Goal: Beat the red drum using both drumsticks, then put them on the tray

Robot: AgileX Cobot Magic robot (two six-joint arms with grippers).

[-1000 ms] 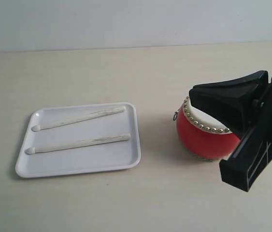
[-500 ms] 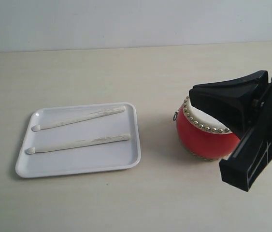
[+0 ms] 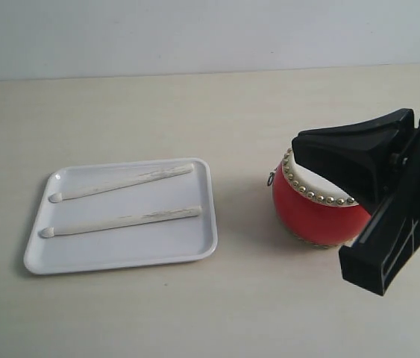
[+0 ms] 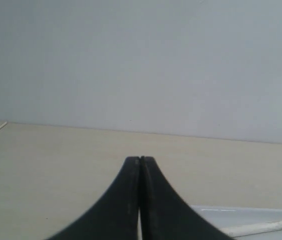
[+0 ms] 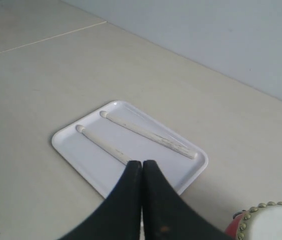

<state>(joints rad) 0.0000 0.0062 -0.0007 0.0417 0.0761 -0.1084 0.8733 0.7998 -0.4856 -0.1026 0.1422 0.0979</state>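
The drum (image 3: pixel 315 212) stands upright on the table (image 3: pixel 232 97), to the right of the tray (image 3: pixel 120 261) and well apart from it. Both sticks lie flat inside the tray. The far stick (image 3: pixel 124 181) and the near stick (image 3: pixel 120 221) are roughly side by side, not touching, with their rounded tips toward the tray's left end.

The right gripper (image 3: pixel 299 149) hangs over the drum's skin with its fingers pressed together and nothing between them. The left gripper (image 4: pixel 139 159) (seen only by its own wrist camera) is likewise closed and empty, with a corner of the tray near it.

The pictures don't settle whether the beating is done. If it isn't, the step in hand is the pick-up, one stick per arm. Each gripper should spread its fingers before descending and straddle the shaft crosswise. It should close on the handle end, away from the rim. The sticks are thin and round and may well roll, so it is safer to come straight down. The right arm should lift clear of the drum first.
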